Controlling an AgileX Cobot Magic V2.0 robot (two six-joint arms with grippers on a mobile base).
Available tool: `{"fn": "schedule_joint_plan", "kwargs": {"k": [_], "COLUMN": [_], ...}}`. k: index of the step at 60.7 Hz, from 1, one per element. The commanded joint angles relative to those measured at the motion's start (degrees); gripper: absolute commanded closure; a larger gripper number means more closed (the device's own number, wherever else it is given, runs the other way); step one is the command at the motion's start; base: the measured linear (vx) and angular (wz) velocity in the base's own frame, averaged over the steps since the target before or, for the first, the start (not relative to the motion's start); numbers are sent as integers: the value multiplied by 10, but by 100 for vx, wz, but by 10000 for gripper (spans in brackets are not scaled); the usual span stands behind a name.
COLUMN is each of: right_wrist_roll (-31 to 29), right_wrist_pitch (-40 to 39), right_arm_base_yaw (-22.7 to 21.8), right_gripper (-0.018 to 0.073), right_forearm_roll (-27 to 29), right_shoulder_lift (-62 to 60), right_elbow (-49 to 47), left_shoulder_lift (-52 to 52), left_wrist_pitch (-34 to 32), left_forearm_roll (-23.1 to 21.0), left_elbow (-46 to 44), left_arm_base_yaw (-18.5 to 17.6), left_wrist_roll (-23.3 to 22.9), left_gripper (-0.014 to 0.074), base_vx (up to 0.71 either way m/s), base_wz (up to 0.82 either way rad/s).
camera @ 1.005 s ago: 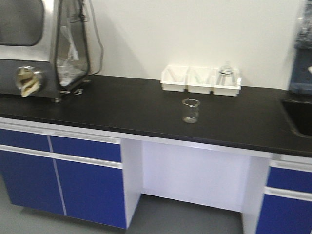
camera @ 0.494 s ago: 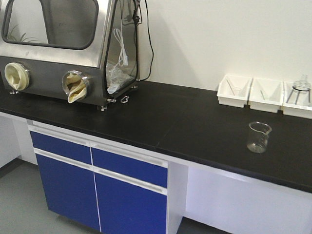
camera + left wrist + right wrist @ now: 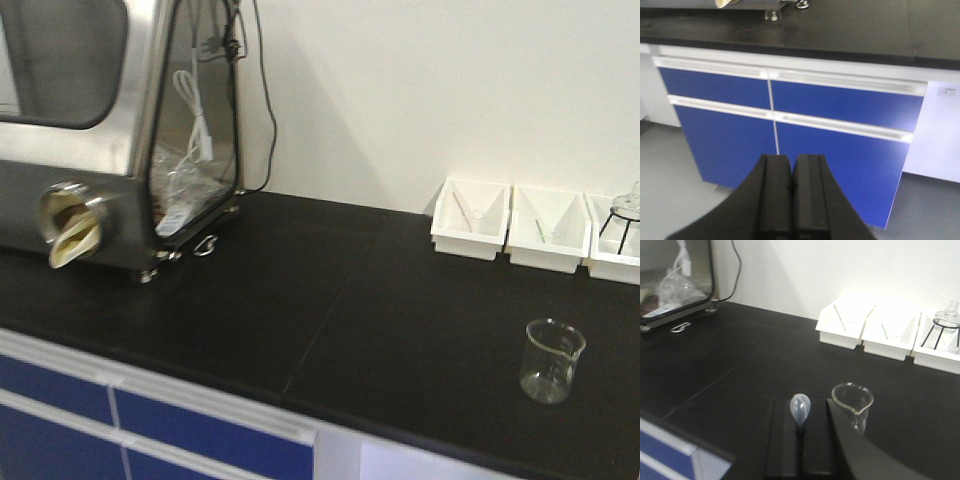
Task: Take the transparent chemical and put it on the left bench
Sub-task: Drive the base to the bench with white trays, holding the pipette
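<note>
Black benchtop (image 3: 715, 365) ahead — right pincer (image 3: 800, 427) clamps the transparent chemical (image 3: 800, 410), left pincer (image 3: 791, 165) closed, empty.

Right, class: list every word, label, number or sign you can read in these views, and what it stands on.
Nothing here reads clearly.
Sticker on the white cabinet panel, left wrist view: print too blurred to read.
Glass beaker: no legible markings.
Clear pipette in the right pincer: no print visible.

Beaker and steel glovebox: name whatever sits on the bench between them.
Front view: bare black benchtop, save a small metal clip at the foot of the glovebox.
</note>
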Motion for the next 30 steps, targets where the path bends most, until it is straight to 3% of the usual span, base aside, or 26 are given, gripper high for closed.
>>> {"fn": "schedule_joint_plan", "kwargs": {"k": [1, 30], "right_wrist_roll": [-4, -4], "right_wrist_pitch": [-46, -46], "right_arm_base_yaw": [0, 0], "right_gripper": [562, 562], "right_forearm_roll": [-2, -2], "right_shoulder_lift": [-3, -3], "right_elbow": [-17, -17], "left_shoulder_lift": [-11, -11], "left_wrist_pitch": [-45, -45], "left_forearm_roll": [0, 0], "left_elbow": [9, 9], "left_arm_base_yaw": [-1, -1], "left_wrist_roll": [-4, -4], "left_gripper": [600, 600], "base_vx": [47, 41], "base_wz": [-28, -35]}}
